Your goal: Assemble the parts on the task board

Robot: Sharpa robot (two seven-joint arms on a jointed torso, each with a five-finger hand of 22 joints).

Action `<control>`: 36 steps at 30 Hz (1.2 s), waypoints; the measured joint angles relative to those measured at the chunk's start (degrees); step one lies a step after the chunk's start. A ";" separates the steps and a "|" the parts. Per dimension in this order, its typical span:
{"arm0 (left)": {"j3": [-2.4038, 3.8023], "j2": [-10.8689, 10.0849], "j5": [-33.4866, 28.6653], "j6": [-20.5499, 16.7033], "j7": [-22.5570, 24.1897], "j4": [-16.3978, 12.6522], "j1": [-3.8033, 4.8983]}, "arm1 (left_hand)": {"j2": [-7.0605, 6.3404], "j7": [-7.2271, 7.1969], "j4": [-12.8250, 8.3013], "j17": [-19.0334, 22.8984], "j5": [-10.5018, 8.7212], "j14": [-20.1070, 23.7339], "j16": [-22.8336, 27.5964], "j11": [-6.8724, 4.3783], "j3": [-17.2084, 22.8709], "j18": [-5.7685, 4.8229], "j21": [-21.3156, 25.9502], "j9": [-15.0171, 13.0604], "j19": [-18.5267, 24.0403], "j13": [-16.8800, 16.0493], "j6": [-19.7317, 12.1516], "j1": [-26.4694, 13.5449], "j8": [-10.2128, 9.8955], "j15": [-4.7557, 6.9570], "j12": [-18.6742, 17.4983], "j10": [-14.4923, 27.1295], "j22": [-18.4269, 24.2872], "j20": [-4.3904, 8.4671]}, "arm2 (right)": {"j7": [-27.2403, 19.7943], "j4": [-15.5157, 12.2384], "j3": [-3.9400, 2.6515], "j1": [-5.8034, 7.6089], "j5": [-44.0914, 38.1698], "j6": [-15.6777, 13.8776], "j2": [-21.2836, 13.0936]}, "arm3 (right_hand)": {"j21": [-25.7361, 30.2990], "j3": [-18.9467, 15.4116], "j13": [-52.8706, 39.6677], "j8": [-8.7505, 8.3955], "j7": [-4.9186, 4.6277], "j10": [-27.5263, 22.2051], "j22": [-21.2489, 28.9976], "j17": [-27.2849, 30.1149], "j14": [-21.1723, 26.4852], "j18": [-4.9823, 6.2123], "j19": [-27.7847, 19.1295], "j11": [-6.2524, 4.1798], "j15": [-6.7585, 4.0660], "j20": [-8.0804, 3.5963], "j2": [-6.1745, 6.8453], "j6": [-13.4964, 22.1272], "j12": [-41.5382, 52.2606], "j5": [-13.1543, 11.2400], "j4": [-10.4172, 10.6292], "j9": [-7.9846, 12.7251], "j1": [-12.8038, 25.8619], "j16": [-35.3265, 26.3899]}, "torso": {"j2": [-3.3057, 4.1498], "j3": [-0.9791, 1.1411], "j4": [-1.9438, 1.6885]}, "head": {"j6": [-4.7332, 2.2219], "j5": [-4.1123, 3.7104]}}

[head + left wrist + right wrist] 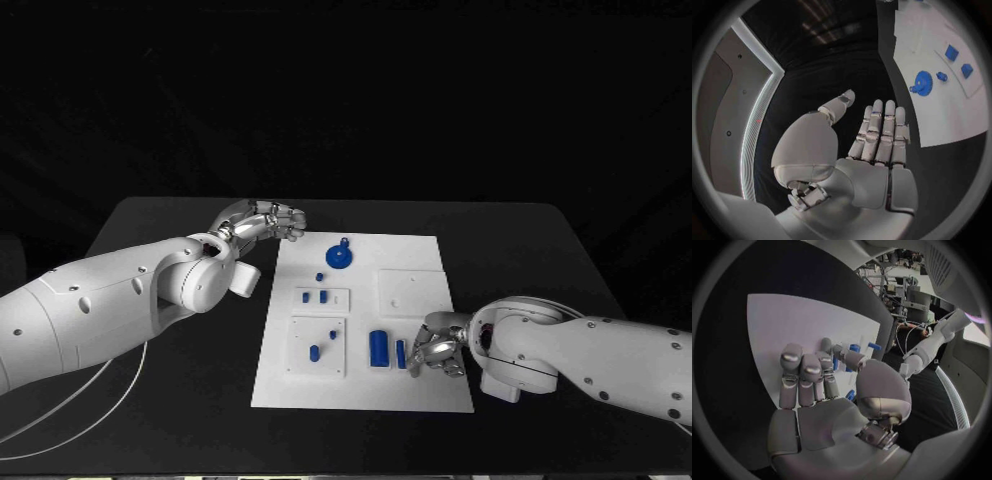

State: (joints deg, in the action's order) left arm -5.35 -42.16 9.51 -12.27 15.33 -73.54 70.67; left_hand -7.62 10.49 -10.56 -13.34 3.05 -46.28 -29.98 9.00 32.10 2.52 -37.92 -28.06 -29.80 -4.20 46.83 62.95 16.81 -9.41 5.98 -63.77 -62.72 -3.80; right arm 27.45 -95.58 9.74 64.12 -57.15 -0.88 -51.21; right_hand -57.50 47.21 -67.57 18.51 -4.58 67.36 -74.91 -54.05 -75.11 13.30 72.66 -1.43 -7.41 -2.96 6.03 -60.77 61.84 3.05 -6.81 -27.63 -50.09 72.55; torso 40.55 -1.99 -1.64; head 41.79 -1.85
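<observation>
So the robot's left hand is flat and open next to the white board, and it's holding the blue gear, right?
Not quite. The left hand is open beside the task board, but it holds nothing. The left wrist view shows the blue gear lying on the board, apart from the fingers.

This is a robotics lab. A black worktop [173, 225] stands against black backdrop drapes, and the white task board [418, 390] lies at its middle (a staged test bench, not a home). Beyond the worktop's far side, the right wrist view shows metal racks with cables and equipment [904, 295] under bright room light.
</observation>
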 measured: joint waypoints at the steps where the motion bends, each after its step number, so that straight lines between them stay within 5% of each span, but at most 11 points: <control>1: 0.00 0.01 0.00 0.00 0.00 0.03 0.00 | 0.00 0.00 0.00 0.00 0.00 0.00 0.00 0.00 0.00 0.00 0.00 0.02 0.00 0.00 0.00 0.00 0.00 0.00 0.00 0.00 0.00 0.00 | -0.13 0.06 -0.01 0.01 0.01 0.12 -0.19 | -0.06 -0.17 0.00 -0.06 0.06 0.00 0.00 0.00 0.00 0.00 0.00 0.00 0.00 0.00 0.29 -0.06 0.00 0.00 -0.17 0.00 0.29 0.00 | 0.00 0.00 0.00 | -0.02 -0.02; 7: 0.00 0.08 0.01 0.01 0.01 0.39 0.00 | -0.01 0.01 0.00 -0.06 0.00 0.00 0.00 0.00 0.00 -0.01 0.00 0.04 0.00 0.00 0.01 -0.01 0.00 0.00 0.00 0.00 -0.05 0.00 | -1.95 0.88 0.00 0.06 1.39 0.85 -1.29 | -0.08 -4.50 -0.05 -0.60 0.06 0.00 0.00 0.00 0.00 0.01 0.00 0.00 0.00 0.01 5.31 -0.06 -0.18 2.13 -2.37 0.42 2.06 -0.12 | -0.05 0.02 0.02 | -0.54 -0.16; 12: 0.00 0.29 -0.42 0.01 0.24 1.02 0.00 | -0.23 0.01 0.00 -0.15 0.00 -0.21 0.00 0.00 0.00 -0.21 0.00 0.04 0.00 0.00 0.01 -0.23 0.23 -0.21 0.00 0.00 -0.07 0.00 | -5.56 3.70 0.21 1.93 4.29 1.20 -1.65 | 0.10 -10.22 -0.24 -1.89 -0.20 -0.76 0.00 0.01 0.38 0.01 -0.14 0.75 0.36 0.07 6.87 2.12 -0.24 5.44 -4.48 0.86 2.49 -0.50 | -0.13 0.04 0.06 | -1.83 -0.34; 14: 0.00 0.42 -0.79 0.02 0.38 1.48 0.00 | -0.23 0.01 0.00 -0.29 0.00 -0.21 0.00 0.00 0.00 0.13 0.00 0.04 0.00 0.00 0.02 -0.23 0.23 -0.21 0.00 0.00 -0.15 0.00 | -7.59 5.59 -0.09 2.99 5.95 1.06 -1.52 | 0.63 -15.18 -0.36 -2.10 -0.85 -2.20 0.00 0.00 1.18 0.00 -1.56 1.32 1.13 0.02 5.98 4.17 -0.49 9.73 -7.16 0.60 3.25 -0.84 | -0.18 0.04 0.09 | -2.77 -0.48; 17: -0.01 0.55 -1.43 0.06 0.70 2.47 0.01 | -0.23 0.01 0.00 -0.46 0.00 -0.52 0.00 0.00 0.00 0.56 0.15 0.04 0.00 0.00 0.02 -0.23 0.50 0.05 0.00 0.00 -0.21 0.00 | -12.23 9.52 -0.54 5.15 9.40 0.44 -1.03 | 1.44 -20.19 -0.35 -2.10 -1.15 -3.21 0.00 -0.10 1.90 -0.01 -2.60 1.55 1.18 -0.13 4.01 4.88 -0.50 11.62 -9.56 0.17 2.50 -1.24 | -0.32 0.03 0.15 | -4.25 -0.75; 21: -0.01 1.16 -2.55 0.23 1.31 5.08 0.14 | -0.23 0.02 0.00 -0.67 0.00 -0.92 0.00 -0.31 0.00 0.58 0.22 0.03 0.00 -0.07 0.02 -0.23 0.56 0.08 0.25 -0.31 -0.28 0.00 | -19.25 16.20 -1.77 6.89 14.86 -1.27 0.93 | 2.24 -21.43 -0.02 -2.10 -1.31 -3.91 -0.05 0.05 2.82 -0.10 -3.61 1.67 1.28 -0.31 2.20 5.43 -0.94 12.28 -9.86 0.02 0.61 -1.95 | -0.70 0.01 0.23 | -5.94 -0.89; 23: -0.01 1.60 -3.05 0.38 1.67 6.78 0.33 | -0.23 -0.18 0.00 -0.76 0.00 -0.93 0.00 -0.31 0.00 0.59 0.22 0.03 0.00 -0.07 0.23 -0.23 0.79 0.09 0.39 -0.31 -0.35 0.00 | -22.82 20.72 -2.83 7.25 17.78 -2.24 3.08 | 3.54 -21.83 0.73 -2.41 -2.11 -5.16 0.12 0.66 4.33 -0.89 -5.18 1.86 1.58 -0.03 1.85 6.45 -2.10 12.93 -9.92 -0.03 -1.04 -3.37 | -1.13 -0.03 0.31 | -6.69 -0.95; 28: 0.04 2.69 -4.42 0.72 2.53 10.88 1.14 | -0.23 -0.18 0.00 -0.87 0.00 -1.14 0.00 -0.51 0.00 0.60 0.45 0.03 0.00 -0.07 0.23 -0.23 0.79 0.30 0.39 -0.51 -0.36 0.00 | -29.84 31.19 -5.09 7.42 23.46 -3.95 9.38 | 7.60 -22.39 3.74 -2.75 -2.89 -8.81 1.38 2.64 8.92 -0.91 -10.22 2.63 2.55 1.85 0.59 7.83 -5.92 13.60 -9.84 -0.18 -3.95 -7.23 | -2.30 -0.14 0.61 | -8.29 -1.02; 32: 0.10 4.27 -5.52 1.04 3.11 14.58 1.96 | -0.23 -0.18 0.00 -0.87 0.00 -1.00 0.57 -0.45 0.00 0.59 0.89 0.21 0.02 0.00 0.23 -0.23 0.79 0.21 0.39 -0.38 -0.45 0.02 | -33.97 39.31 -6.29 7.29 27.09 -4.73 13.31 | 14.20 -22.20 10.58 -3.10 -4.19 -14.01 3.39 6.54 16.49 -0.90 -18.42 4.46 4.93 4.80 0.14 9.54 -13.61 13.60 -9.70 -0.27 -4.75 -13.73 | -3.16 -0.14 0.76 | -9.72 -0.77; 33: 0.14 4.79 -5.77 1.18 3.25 15.61 2.10 | -0.23 -0.30 0.00 -0.87 0.00 -0.60 0.93 -0.43 0.00 0.58 0.89 0.28 0.14 0.07 0.12 -0.23 0.79 0.23 0.20 0.07 -0.46 0.14 | -34.94 41.44 -7.02 6.97 28.18 -4.92 14.09 | 16.56 -21.69 13.09 -3.10 -4.49 -15.21 4.33 7.97 18.69 -0.87 -20.86 4.87 5.84 5.59 -0.15 9.85 -16.29 13.59 -9.80 -0.35 -5.04 -16.03 | -3.39 -0.10 0.77 | -10.12 -0.62; 36: 0.15 5.73 -6.27 1.47 3.52 17.73 2.14 | -0.35 -0.86 0.26 -0.71 0.00 1.46 2.24 -0.44 -0.26 0.51 1.69 0.56 1.19 0.36 -0.78 -0.35 0.56 0.11 -0.98 1.75 -0.50 0.11 | -36.87 44.29 -8.60 5.82 30.62 -5.22 15.40 | 25.63 -19.85 23.59 -3.10 -5.44 -18.57 9.02 14.03 25.57 -1.08 -29.71 7.52 10.35 8.54 -0.36 10.76 -26.67 13.27 -9.79 -0.46 -5.23 -25.66 | -3.97 0.04 0.77 | -11.07 -0.31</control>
State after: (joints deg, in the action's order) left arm -5.21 -36.42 3.24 -10.79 18.85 -55.82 72.82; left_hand -7.97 9.63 -10.31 -14.05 3.05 -44.82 -27.74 8.55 31.84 3.04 -36.23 -27.50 -28.62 -3.84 46.05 62.60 17.37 -9.30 5.00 -62.02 -63.23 -3.69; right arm -9.42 -51.29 1.14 69.94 -26.53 -6.09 -35.81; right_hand -31.87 27.36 -43.98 15.41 -10.03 48.79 -65.89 -40.02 -49.54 12.23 42.95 6.09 2.94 5.58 5.67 -50.02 35.17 16.32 -16.61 -28.09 -55.32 46.90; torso 36.57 -1.94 -0.86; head 30.72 -2.16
